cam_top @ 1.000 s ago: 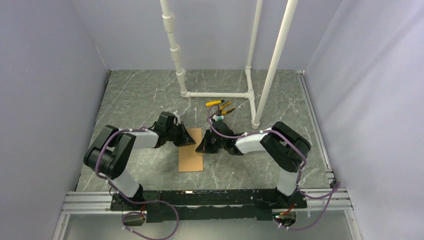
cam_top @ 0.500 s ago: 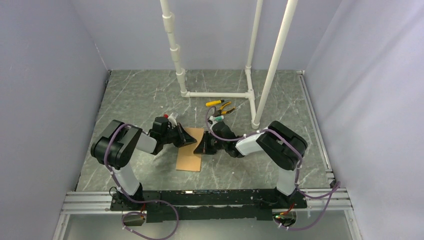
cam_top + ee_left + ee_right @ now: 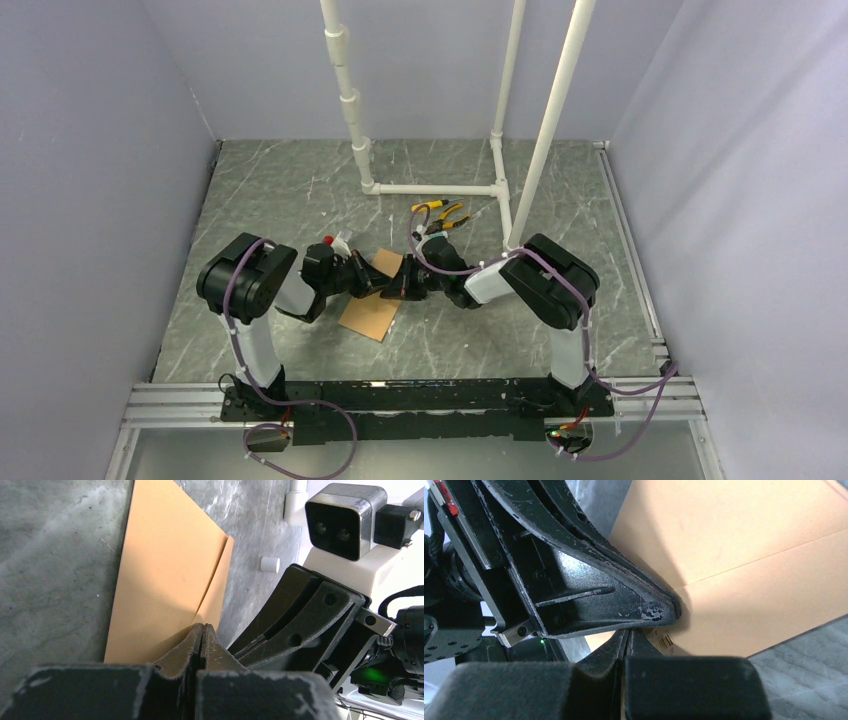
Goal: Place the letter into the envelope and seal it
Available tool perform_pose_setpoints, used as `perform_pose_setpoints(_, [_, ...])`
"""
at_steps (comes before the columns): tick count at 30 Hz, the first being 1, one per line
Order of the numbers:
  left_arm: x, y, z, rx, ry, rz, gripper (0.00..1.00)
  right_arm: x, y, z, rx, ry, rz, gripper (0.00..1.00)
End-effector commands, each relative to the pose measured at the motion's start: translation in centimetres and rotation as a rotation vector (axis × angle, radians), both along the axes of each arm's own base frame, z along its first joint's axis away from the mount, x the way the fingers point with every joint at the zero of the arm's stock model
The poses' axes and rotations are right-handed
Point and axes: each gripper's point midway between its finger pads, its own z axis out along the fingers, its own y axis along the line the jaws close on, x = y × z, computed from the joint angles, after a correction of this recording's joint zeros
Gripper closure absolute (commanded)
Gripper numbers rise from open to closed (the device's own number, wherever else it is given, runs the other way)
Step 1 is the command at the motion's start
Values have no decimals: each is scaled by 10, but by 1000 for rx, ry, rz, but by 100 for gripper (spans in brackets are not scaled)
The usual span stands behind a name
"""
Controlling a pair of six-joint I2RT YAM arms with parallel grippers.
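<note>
Kraft-brown envelope (image 3: 367, 315), just one

Top view: middle of envelope (image 3: 368, 314) hidden beneath left gripper (image 3: 376, 287) and right gripper (image 3: 392, 292); contact point not resolvable.
Left wrist view: near envelope edge masked by own closed fingers (image 3: 187, 642); paper pinched or not, cannot tell. Second layer at slit: flap or letter, cannot tell.
Right wrist view: envelope cut off at top and right edges; printed label (image 3: 665, 640) blurred, unreadable.
Yellow-handled tool (image 3: 440, 213) is a pair of pliers.
White pipe frame (image 3: 540, 120) cut off at top edge.
</note>
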Motion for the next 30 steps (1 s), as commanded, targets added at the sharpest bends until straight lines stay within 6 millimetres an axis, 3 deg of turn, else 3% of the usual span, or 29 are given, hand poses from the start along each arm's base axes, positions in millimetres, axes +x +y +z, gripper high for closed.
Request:
perform_pose_setpoints(1, [-71, 55, -99, 347, 363, 74, 98, 23, -7, -6, -50, -56, -96, 100])
perform_pose_setpoints(7, [-65, 58, -88, 374, 350, 90, 98, 33, -17, -11, -129, -116, -139, 100])
perform_pose_setpoints(13, [-52, 64, -70, 421, 338, 110, 98, 20, -22, -14, -195, -109, -124, 100])
perform_pose_setpoints(20, [-44, 76, -42, 494, 303, 144, 98, 15, -50, -11, -374, -81, -174, 100])
perform_pose_setpoints(30, [-34, 65, -3, 453, 231, 92, 98, 11, -20, 12, -319, -150, -42, 100])
